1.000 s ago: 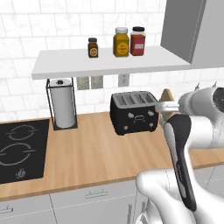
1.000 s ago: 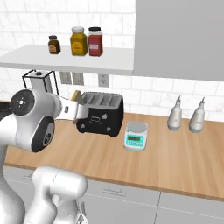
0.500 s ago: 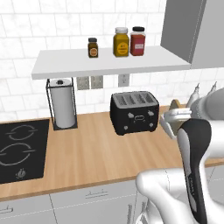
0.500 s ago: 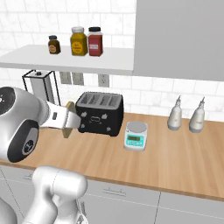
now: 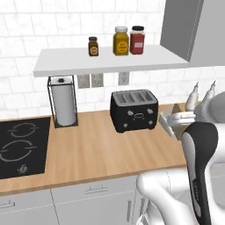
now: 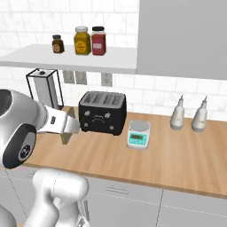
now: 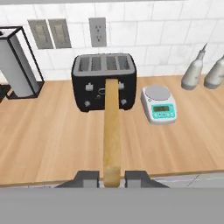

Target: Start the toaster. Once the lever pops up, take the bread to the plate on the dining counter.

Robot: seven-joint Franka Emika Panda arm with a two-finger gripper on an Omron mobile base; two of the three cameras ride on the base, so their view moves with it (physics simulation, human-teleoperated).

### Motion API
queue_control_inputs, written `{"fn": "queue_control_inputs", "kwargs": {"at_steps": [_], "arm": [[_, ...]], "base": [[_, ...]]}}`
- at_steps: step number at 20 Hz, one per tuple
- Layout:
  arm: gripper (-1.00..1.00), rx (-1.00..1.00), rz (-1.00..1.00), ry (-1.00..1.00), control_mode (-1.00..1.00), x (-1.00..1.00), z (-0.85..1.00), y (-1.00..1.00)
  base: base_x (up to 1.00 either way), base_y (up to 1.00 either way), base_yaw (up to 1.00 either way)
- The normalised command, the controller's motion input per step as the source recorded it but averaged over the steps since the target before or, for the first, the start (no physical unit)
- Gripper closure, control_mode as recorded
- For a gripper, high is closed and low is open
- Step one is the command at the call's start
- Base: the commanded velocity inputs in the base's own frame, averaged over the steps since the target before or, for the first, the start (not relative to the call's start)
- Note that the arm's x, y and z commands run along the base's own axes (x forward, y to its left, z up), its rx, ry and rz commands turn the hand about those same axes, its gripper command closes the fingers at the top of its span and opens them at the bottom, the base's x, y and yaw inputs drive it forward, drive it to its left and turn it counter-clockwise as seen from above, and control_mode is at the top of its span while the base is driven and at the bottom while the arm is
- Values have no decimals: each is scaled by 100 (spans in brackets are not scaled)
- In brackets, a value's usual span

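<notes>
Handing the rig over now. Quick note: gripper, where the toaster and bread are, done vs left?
Gripper: shut on the bread, slice held edge-on, out of the toaster and in front of it, above the worktop.
Toaster: at the back of the worktop by the wall, between the paper towel holder and the scale; it also shows in the right base view.
Done: bread pulled from the toaster.
Left: carry it to the plate on the dining counter and set it down there.

paper towel roll in wire holder, three jars on shelf, kitchen scale, two bottles, cooktop
</notes>
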Motion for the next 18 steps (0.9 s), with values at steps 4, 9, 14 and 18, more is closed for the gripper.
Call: {"fn": "queue_control_inputs", "kwargs": {"at_steps": [4, 9, 14, 18], "arm": [[100, 0, 0, 0, 100, 0, 0, 0], [100, 0, 0, 0, 100, 0, 0, 0], [100, 0, 0, 0, 100, 0, 0, 0], [100, 0, 0, 0, 100, 0, 0, 0]], "base": [[-96, -4, 27], [-74, -2, 72], [-39, 0, 97], [-18, 0, 100]]}}
